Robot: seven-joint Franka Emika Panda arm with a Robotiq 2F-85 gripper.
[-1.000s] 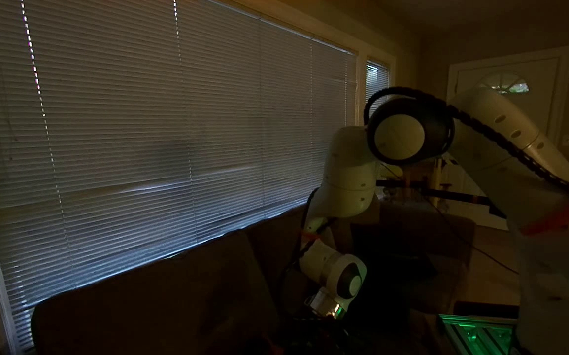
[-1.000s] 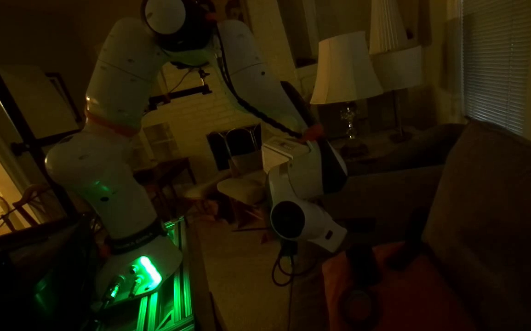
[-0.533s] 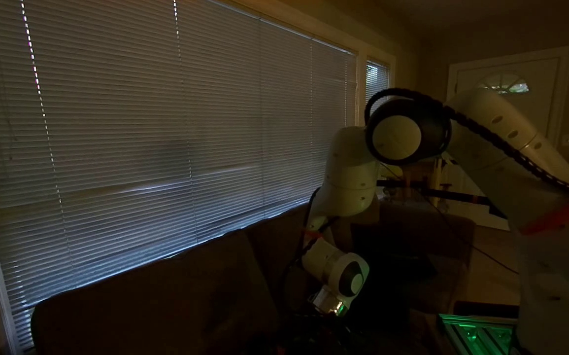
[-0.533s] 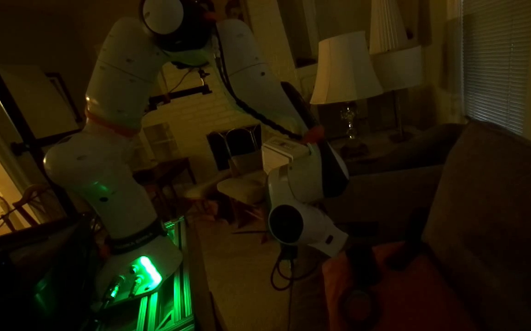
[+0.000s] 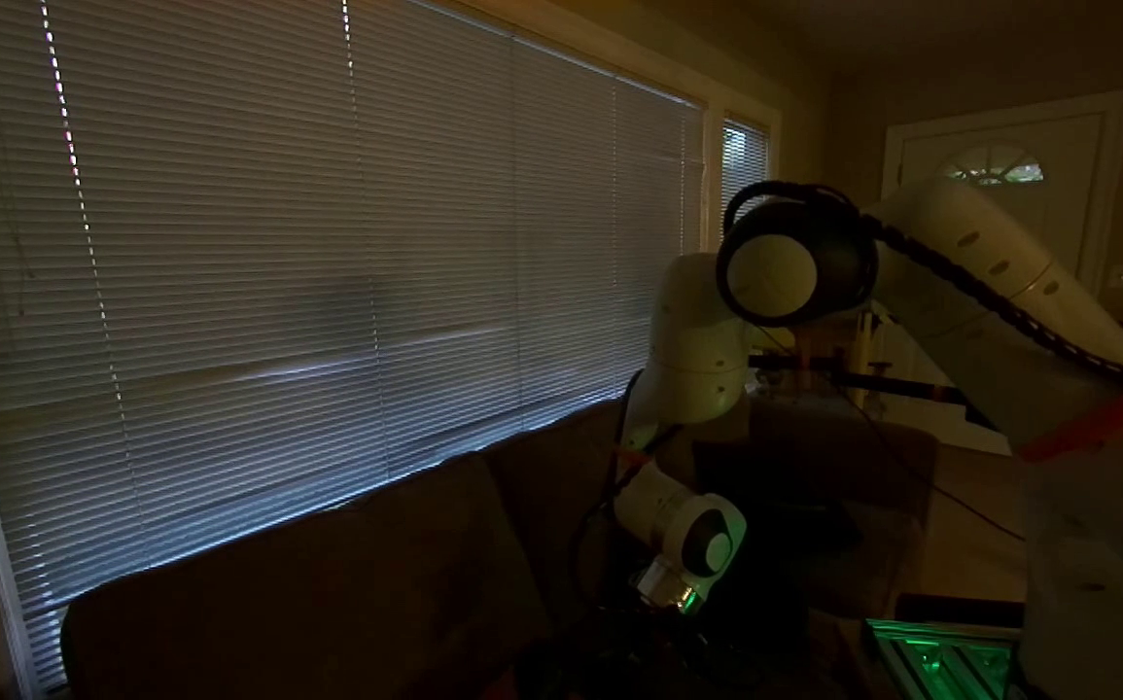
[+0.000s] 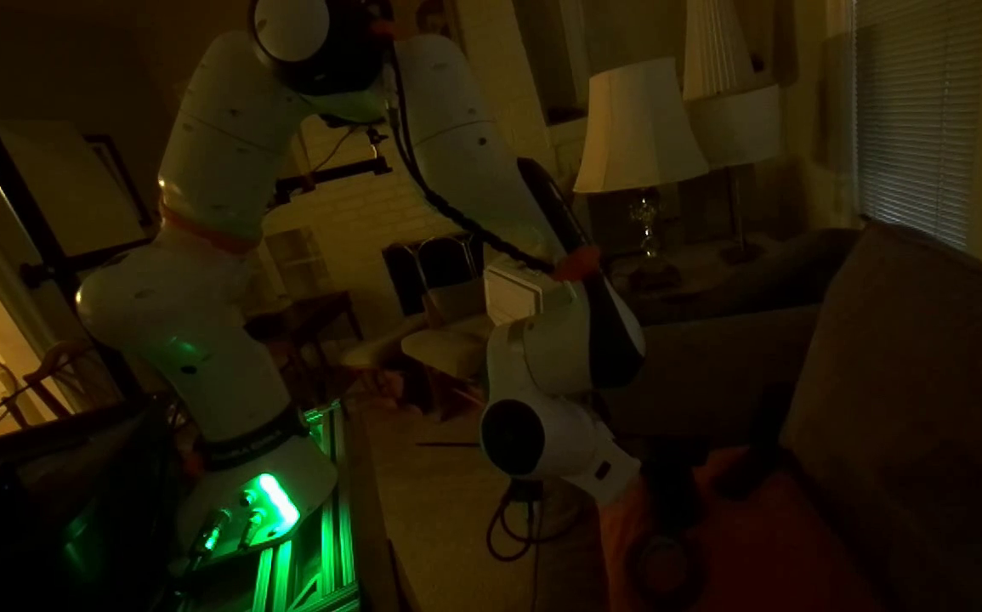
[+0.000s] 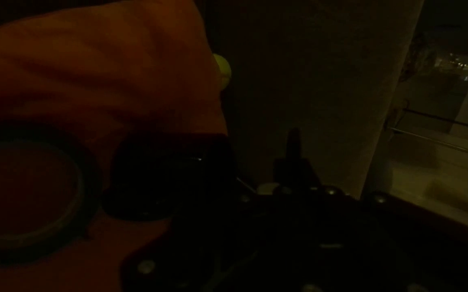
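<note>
The scene is very dark. My gripper (image 7: 258, 156) is a black shape low in the wrist view. One narrow finger (image 7: 294, 158) stands out against the dim couch. The other finger is almost shut against it, right of a black object (image 7: 157, 174) lying on an orange cloth or cushion (image 7: 108, 69), also in an exterior view (image 6: 746, 544). Whether the gripper touches the black object is hard to tell. A dark ring (image 7: 88, 182) lies on the orange surface, left of the black object. A yellow-green ball (image 7: 223, 71) peeks out at the orange edge. In one exterior view the fingers are out of frame, in the other lost in shadow.
A brown couch (image 5: 328, 593) runs below the window blinds (image 5: 279, 292). Its back cushion (image 6: 924, 365) rises beside the orange surface. A lamp (image 6: 639, 127) stands behind the arm. A dark cable loop (image 6: 499, 535) hangs below the wrist. The base glows green (image 6: 278, 501).
The wrist has moved right and slightly up in an exterior view, and left and slightly down in an exterior view. The elbow has shifted slightly left. The orange surface and its things look unmoved.
</note>
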